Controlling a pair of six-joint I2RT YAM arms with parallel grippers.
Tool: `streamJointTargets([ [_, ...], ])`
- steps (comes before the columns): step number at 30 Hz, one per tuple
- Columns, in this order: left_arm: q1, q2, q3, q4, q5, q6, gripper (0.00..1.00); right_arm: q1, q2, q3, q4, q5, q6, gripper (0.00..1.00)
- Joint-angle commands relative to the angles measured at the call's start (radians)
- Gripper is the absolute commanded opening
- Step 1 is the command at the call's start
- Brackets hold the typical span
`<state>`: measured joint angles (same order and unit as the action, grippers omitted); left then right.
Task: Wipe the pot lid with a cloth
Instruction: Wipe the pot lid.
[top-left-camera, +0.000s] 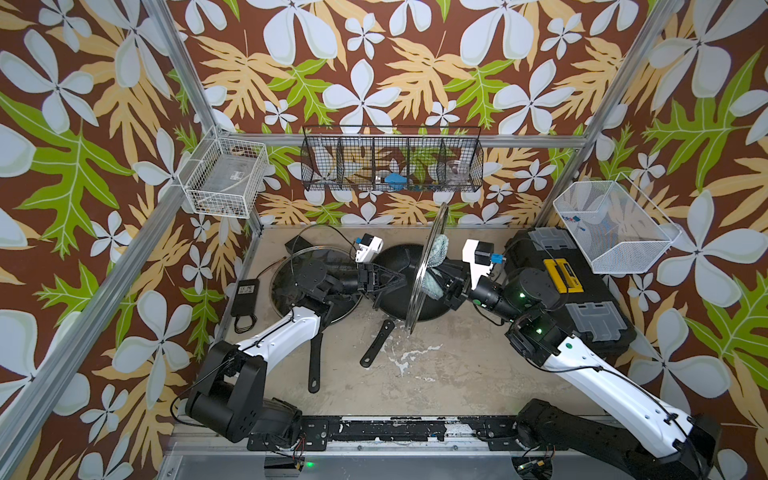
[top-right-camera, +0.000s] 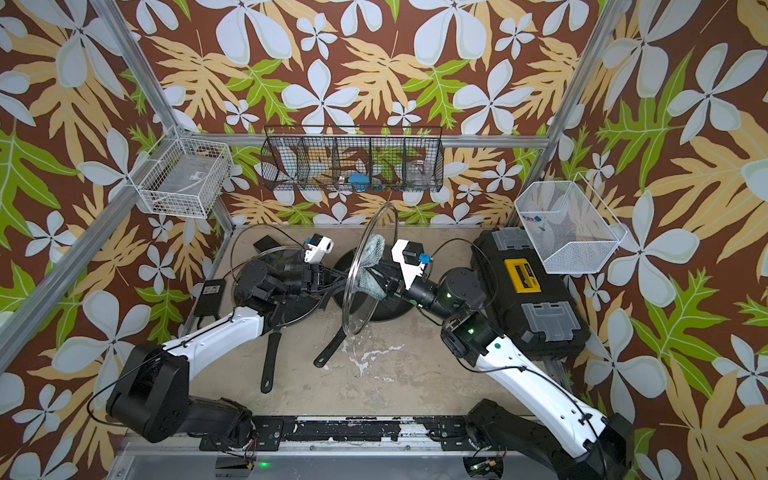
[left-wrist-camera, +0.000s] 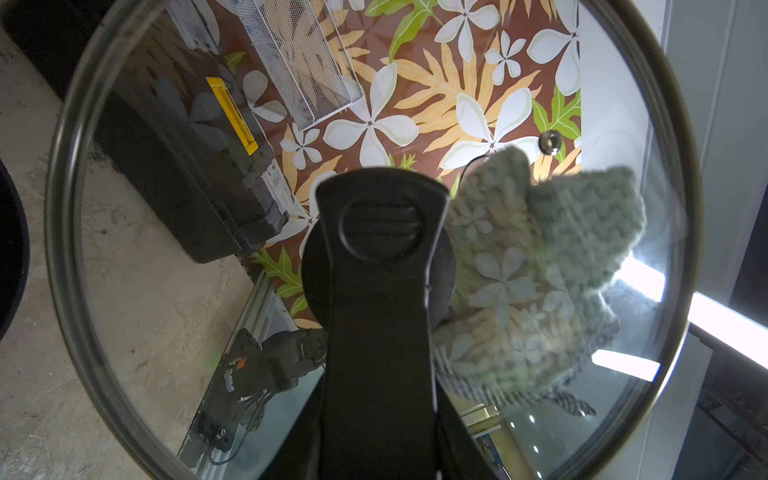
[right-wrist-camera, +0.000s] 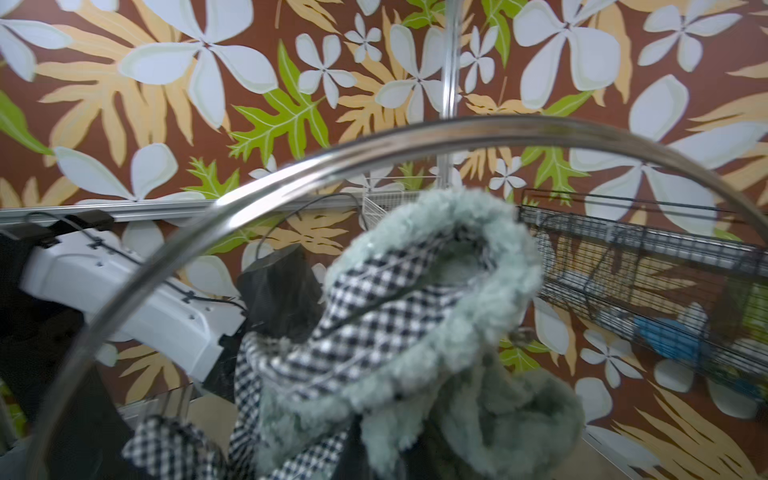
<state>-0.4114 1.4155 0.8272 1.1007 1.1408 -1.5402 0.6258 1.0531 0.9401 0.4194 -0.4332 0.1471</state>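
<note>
Our left pincer (top-right-camera: 341, 281) grips the pot lid (top-right-camera: 360, 309), holding it upright. Our right pincer (top-right-camera: 380, 277) is clamped on the cloth (top-right-camera: 374, 249), which presses against the glass.

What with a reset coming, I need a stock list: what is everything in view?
pot lid: 1, clear glass, metal rim, black handle; held on edge above the middle pan
cloth: 1, grey-teal with a checked side; against the lid's face
second lid: 1, glass; lying on the left pan, it seems
frying pans: 2, black; table left and middle
power adapter: 1, black; table's left edge
toolbox: 1, black, yellow latch; table right
wire baskets: 2 white, side walls; 1 black, divided, back wall
left gripper: 1, black; shut on the lid's handle
right gripper: 1, black; shut on the cloth
</note>
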Motion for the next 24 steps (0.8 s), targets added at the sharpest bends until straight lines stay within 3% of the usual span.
streamJointTargets([
  [1,-0.001,-0.003,0.005,0.165,-0.015,0.001,0.00,-0.052,0.042,0.019,0.061,0.144,0.031,0.00],
  [8,-0.001,-0.016,-0.002,0.196,-0.013,-0.024,0.00,-0.200,0.164,0.082,0.084,0.183,0.135,0.00],
  [13,-0.001,-0.024,-0.002,0.201,-0.013,-0.026,0.00,-0.218,0.176,0.088,0.070,0.120,0.132,0.00],
  [17,-0.001,-0.022,-0.003,0.202,-0.015,-0.027,0.00,-0.195,0.113,0.048,0.075,0.008,0.106,0.00],
  [24,-0.001,-0.007,-0.002,0.211,-0.022,-0.030,0.00,-0.064,-0.040,-0.017,-0.004,-0.060,0.026,0.00],
])
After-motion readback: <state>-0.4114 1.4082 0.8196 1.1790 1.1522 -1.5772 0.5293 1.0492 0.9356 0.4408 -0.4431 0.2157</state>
